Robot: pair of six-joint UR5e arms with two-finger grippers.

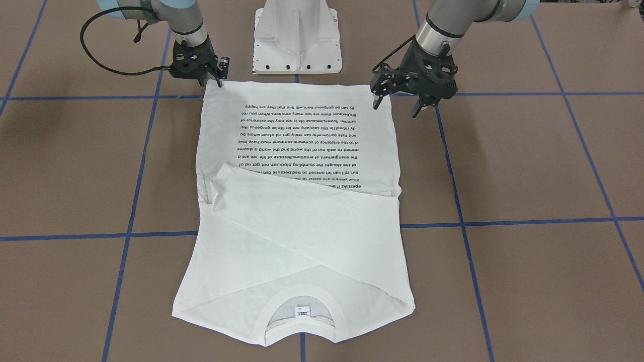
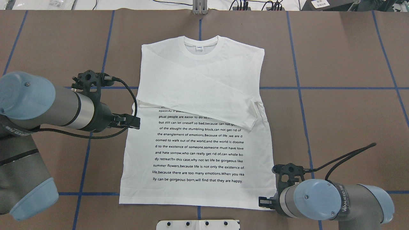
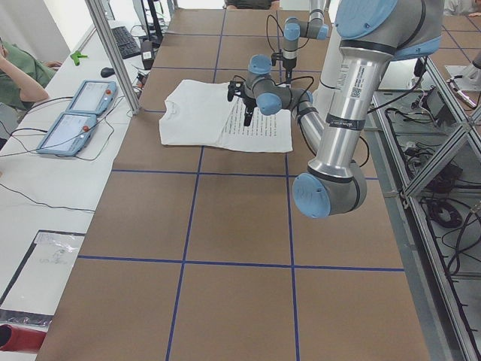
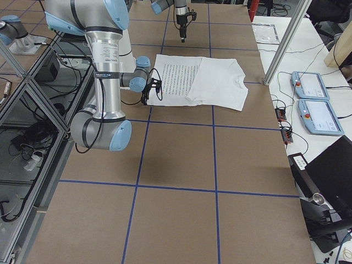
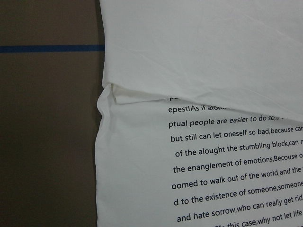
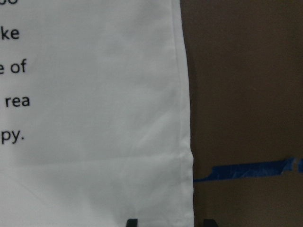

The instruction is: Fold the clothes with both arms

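Shirt (image 2: 198, 95) lies flat on the table (image 2: 335, 111), print side up, collar (image 2: 201, 48) at the far edge from the robot, both sleeves folded across the chest. Right gripper (image 1: 219, 75) sits low at the right hem corner, fingers parted, one tip over the cloth and one over the table. Left gripper (image 1: 396, 110) hangs above the shirt's left edge about halfway between collar and hem, clear of the cloth, fingers spread wide and holding nothing
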